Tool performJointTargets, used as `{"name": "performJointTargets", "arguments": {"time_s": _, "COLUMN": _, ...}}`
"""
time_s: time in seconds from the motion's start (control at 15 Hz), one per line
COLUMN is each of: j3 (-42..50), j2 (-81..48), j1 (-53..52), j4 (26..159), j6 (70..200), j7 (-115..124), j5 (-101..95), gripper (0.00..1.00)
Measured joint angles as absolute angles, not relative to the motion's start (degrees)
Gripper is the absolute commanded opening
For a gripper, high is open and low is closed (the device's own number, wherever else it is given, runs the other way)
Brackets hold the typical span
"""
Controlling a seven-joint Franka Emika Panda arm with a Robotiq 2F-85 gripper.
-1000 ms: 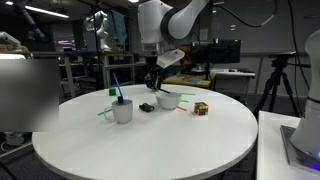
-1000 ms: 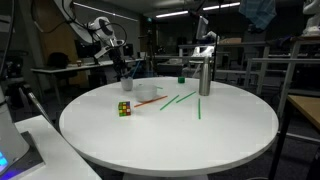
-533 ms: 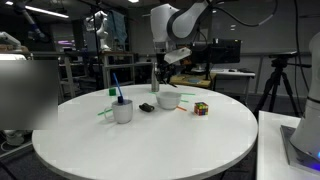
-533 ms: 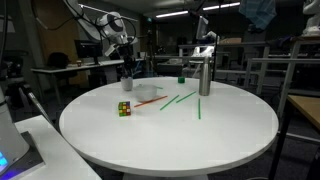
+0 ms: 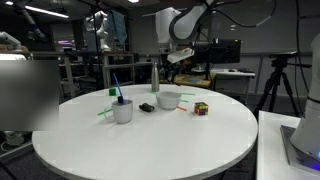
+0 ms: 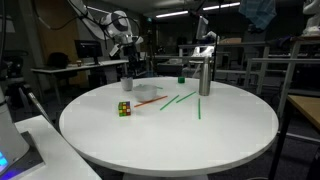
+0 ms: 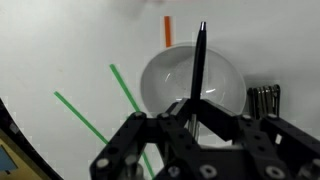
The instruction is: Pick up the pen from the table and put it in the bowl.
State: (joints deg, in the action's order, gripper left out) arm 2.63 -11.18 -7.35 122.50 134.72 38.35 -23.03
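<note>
My gripper [image 7: 194, 118] is shut on the slim black pen [image 7: 199, 60], which points away from it over the small white bowl [image 7: 165, 85]. In an exterior view the gripper [image 5: 158, 68] hangs just above and beside the bowl [image 5: 168, 99], with the pen [image 5: 156, 82] held at a slant. The bowl stands on the round white table [image 5: 150, 140]. It also shows in an exterior view [image 6: 148, 93] under the gripper [image 6: 131, 60].
A taller white cup [image 5: 122, 110] with a blue stick stands near the bowl. A small black object [image 5: 146, 107] and a colour cube [image 5: 201, 109] flank the bowl. Green sticks [image 6: 180, 99] and an orange stick [image 7: 168, 30] lie nearby. A metal cylinder [image 6: 204, 75] stands further off.
The arm has carried the pen sideways and a little upward, from beside the bowl to over it. Nothing on the table has moved.
</note>
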Motion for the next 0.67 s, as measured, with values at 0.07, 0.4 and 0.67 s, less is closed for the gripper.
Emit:
{"name": "performJointTargets", "arguments": {"time_s": 0.07, "j3": 2.6, "j2": -11.3, "j1": -7.4, "j4": 122.4, "j6": 134.7, "j7": 38.5, "j5": -23.0, "gripper": 0.05}}
{"name": "performJointTargets", "arguments": {"time_s": 0.4, "j3": 2.6, "j2": -12.5, "j1": -7.5, "j4": 122.4, "j6": 135.3, "j7": 40.6, "j5": -24.0, "gripper": 0.05}}
{"name": "performJointTargets", "arguments": {"time_s": 0.67, "j3": 3.2, "j2": -15.3, "j1": -7.5, "j4": 122.3, "j6": 138.1, "j7": 41.8, "j5": -25.1, "gripper": 0.05}}
